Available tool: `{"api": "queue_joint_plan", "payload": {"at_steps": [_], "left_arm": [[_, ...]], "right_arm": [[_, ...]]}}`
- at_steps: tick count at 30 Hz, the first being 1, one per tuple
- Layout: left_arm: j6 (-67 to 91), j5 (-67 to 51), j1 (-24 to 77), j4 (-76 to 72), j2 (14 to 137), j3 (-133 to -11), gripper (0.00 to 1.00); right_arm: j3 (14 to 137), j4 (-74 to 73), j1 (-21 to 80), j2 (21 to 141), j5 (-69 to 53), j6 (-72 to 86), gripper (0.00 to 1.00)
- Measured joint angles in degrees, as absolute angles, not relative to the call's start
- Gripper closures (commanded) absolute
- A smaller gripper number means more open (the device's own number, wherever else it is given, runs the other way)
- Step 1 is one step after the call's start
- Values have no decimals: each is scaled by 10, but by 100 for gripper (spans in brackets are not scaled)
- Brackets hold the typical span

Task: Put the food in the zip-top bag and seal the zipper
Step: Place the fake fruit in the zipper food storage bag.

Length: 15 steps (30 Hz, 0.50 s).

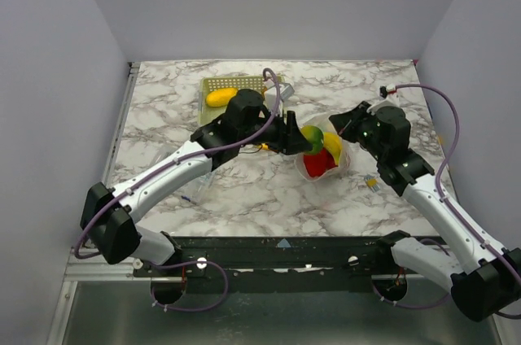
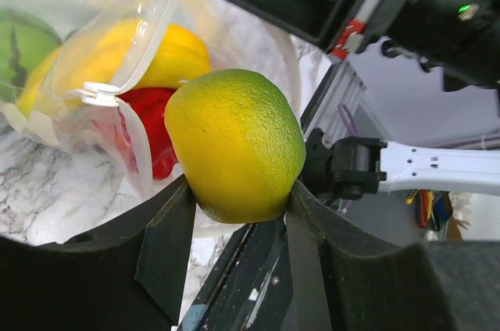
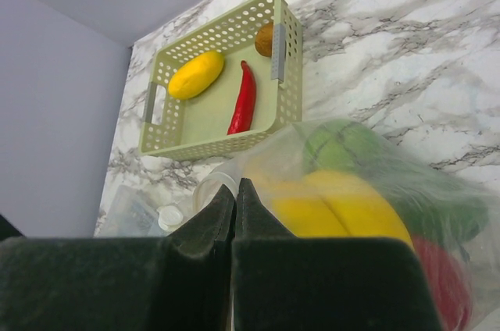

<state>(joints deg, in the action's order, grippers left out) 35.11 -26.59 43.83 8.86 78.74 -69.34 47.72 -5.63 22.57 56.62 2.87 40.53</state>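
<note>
Left gripper (image 2: 234,218) holds mango (image 2: 234,140) beside zip-top bag (image 2: 156,3); right gripper (image 3: 236,200) pinches rim.

Lab rig, bare grey walls (image 1: 269,3), marbled table (image 1: 269,198)

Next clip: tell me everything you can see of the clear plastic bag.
The bag is thin, clear, crinkled plastic. It is held up by its rim between the two arms, its mouth open toward the left arm. A white slider sits on the mouth strip. Yellow, green and red toy food shows through its wall. The right gripper is shut, apparently pinching the rim. The left gripper holds a yellow-green fruit at the opening.
</note>
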Motion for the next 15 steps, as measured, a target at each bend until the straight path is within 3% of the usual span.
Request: {"api": "queue_joint_plan", "payload": {"at_steps": [8,13,15], "left_arm": [[343,-237,467,135,868,-745,72],[349,-235,466,145,920,-803,49],[351,-234,466,157,937,-822,35]], "right_arm": [[476,-59,226,555,29,405,99],[476,-62,226,550,29,405,99],[476,-63,226,548,29,405,99]]}}
